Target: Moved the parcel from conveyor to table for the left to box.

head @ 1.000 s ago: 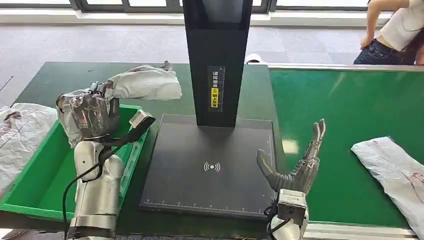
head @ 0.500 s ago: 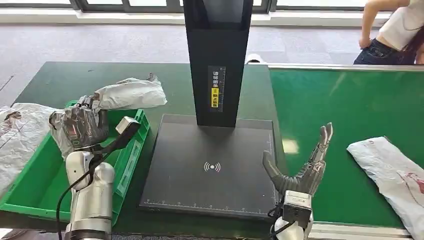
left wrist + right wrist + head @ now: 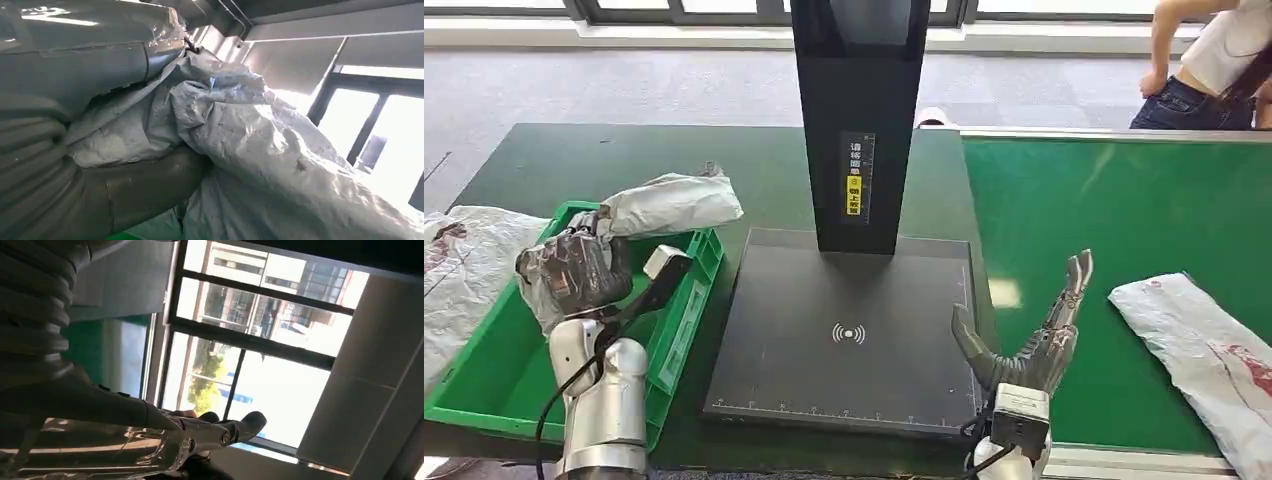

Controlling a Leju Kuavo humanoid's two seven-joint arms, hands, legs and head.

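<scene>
While fingers (image 3: 589, 262) clasp it, parcel (image 3: 669, 203) overhangs bin (image 3: 484, 385) — aloft.

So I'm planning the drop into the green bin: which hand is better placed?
Left. The left hand already grips the grey parcel above the green bin; the right hand is open beside the conveyor.

A narrow label (image 3: 856, 174) is carried on the front of the black upright column (image 3: 859, 120), with pale characters above a yellow patch (too small to be read). A contactless-wave symbol (image 3: 849, 333) is printed in white on the black scanner plate (image 3: 824, 300).
</scene>
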